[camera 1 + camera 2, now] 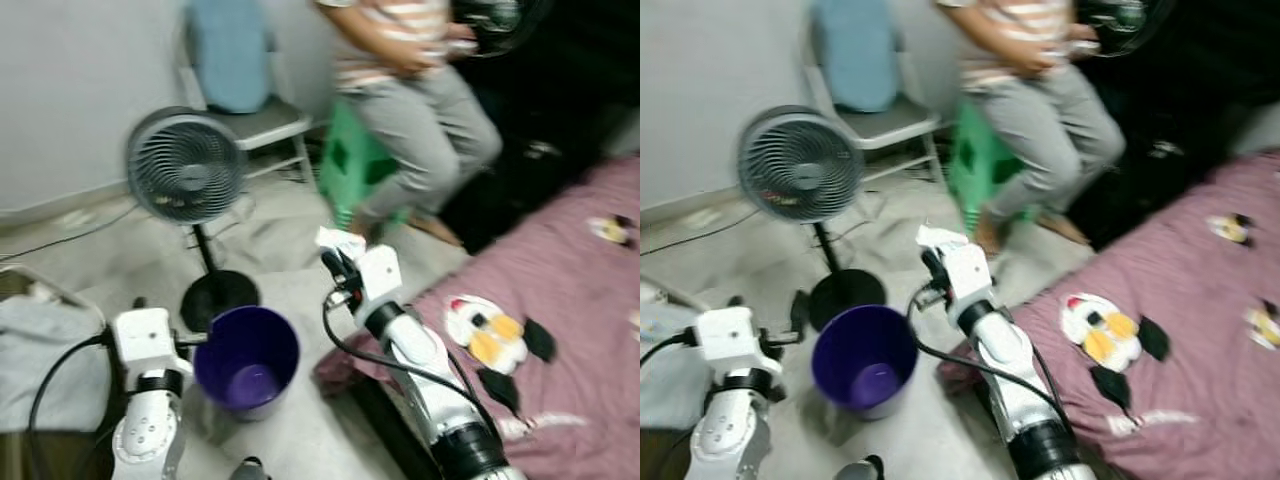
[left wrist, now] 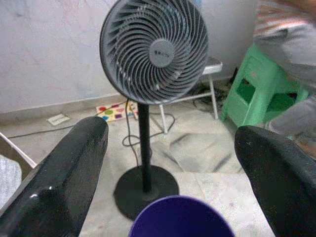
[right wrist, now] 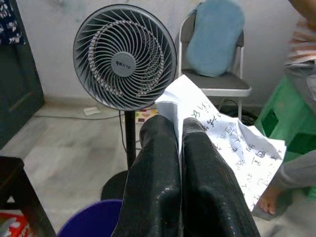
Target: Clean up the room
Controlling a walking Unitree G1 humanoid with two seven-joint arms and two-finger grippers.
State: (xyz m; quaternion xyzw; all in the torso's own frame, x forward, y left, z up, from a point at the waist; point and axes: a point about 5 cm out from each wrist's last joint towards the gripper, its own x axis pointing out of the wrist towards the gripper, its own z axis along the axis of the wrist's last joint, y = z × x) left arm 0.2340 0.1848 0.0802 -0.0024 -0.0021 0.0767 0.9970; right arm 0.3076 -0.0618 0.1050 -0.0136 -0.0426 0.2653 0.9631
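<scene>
The right gripper (image 3: 180, 148) pinches a sheet of printed paper (image 3: 232, 143) between its closed fingers, held just above and beside the purple bucket (image 1: 247, 360). The left gripper (image 2: 173, 163) hangs wide open at the bucket's other side, facing the standing fan (image 1: 186, 166). Beyond the fan a person (image 1: 415, 90) sits on a green stool (image 1: 350, 165).

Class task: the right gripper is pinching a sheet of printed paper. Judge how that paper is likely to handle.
The paper is probably light and floppy: it is creased and hangs loose beyond the right gripper, pinched at one part. It would likely flutter rather than drop straight into the purple bin, especially near the fan.
</scene>
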